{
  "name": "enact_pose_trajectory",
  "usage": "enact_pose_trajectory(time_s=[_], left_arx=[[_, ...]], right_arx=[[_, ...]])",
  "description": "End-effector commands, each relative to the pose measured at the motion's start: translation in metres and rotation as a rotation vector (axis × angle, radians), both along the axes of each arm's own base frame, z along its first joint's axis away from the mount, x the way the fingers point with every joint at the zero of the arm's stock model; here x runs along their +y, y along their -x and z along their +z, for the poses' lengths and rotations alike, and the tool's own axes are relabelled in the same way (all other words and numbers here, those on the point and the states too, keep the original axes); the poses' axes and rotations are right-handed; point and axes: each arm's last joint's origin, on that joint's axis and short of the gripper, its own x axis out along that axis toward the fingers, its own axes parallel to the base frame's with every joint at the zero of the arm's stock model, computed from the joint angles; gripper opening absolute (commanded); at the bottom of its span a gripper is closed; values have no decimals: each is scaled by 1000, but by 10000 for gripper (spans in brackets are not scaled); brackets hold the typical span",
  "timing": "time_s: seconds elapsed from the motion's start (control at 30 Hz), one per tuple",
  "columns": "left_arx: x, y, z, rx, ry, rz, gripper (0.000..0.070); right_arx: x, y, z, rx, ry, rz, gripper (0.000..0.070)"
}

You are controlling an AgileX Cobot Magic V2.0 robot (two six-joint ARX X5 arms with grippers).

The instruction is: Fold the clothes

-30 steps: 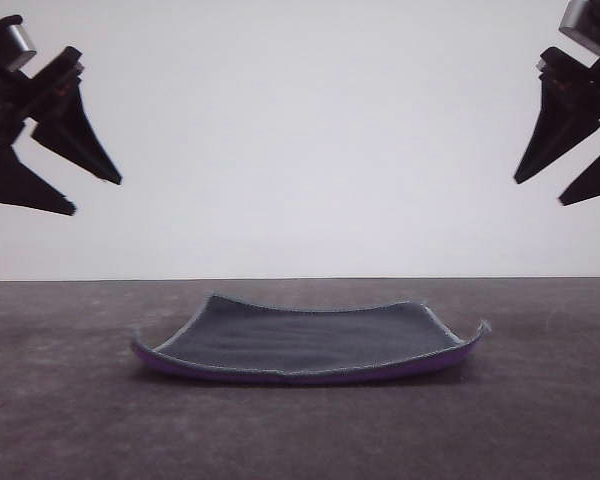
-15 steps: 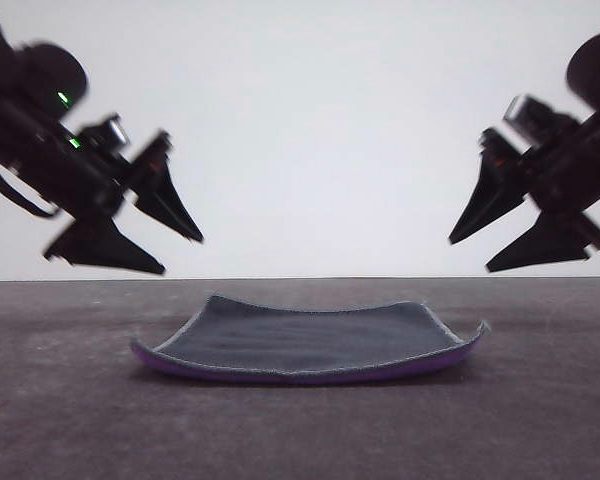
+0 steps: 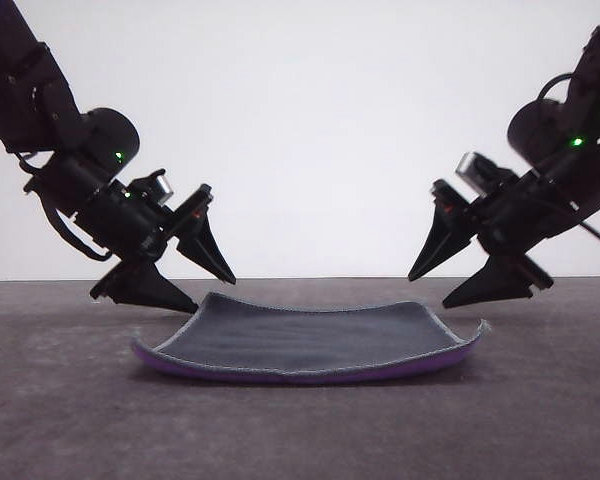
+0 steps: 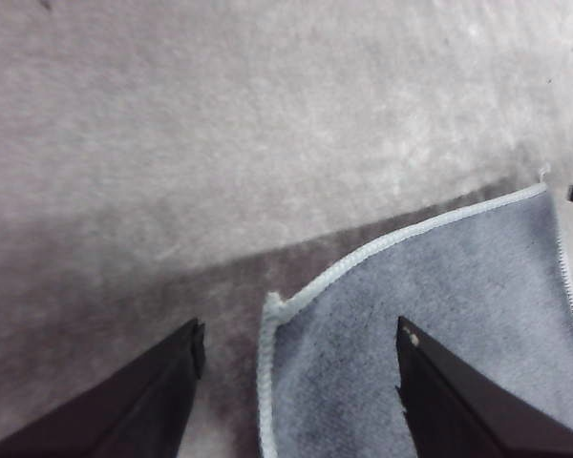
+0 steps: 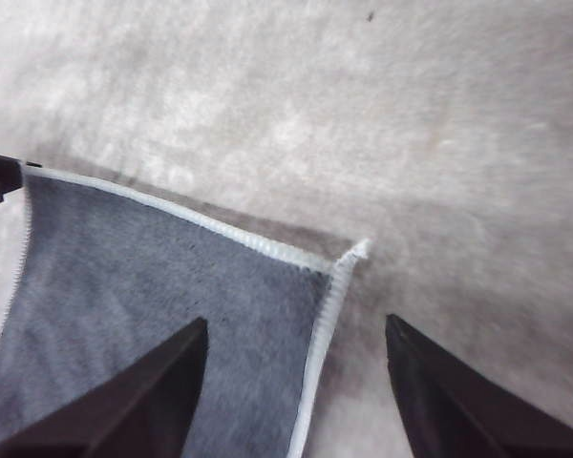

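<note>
Two hands are held just above the far corners of the cloth (image 3: 305, 342), which lies grey face up on the worktop (image 3: 70, 420) with its long axis running left to right: the left hand (image 3: 212, 290) at one end, the right hand (image 3: 430, 288) at the other, both spread apart and about equally near. From the front, only height above the cloth can be judged. In each wrist view a stitched corner is seen between the spread fingers, the left (image 4: 272, 307) and the right (image 5: 355, 252).

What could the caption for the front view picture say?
Two open claws, left and right, hover above a grey cloth.
</note>
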Motion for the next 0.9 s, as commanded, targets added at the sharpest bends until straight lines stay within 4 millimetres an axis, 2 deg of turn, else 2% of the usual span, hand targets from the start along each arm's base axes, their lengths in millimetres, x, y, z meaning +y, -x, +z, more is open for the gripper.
enact_pose_trajectory(time_s=[0.0, 0.2, 0.7, 0.87], left_arx=[[-5, -4, -7, 6, 4, -18, 389], [-10, -4, -8, -9, -9, -29, 389], [-19, -3, -7, -32, -6, -46, 386], [-19, -3, -7, -31, -7, -47, 337]], right_arx=[[3, -5, -6, 10, -4, -1, 374], [9, -6, -13, 23, -6, 13, 374], [17, -8, -10, -9, -23, 15, 373], [19, -7, -11, 3, -16, 19, 359]])
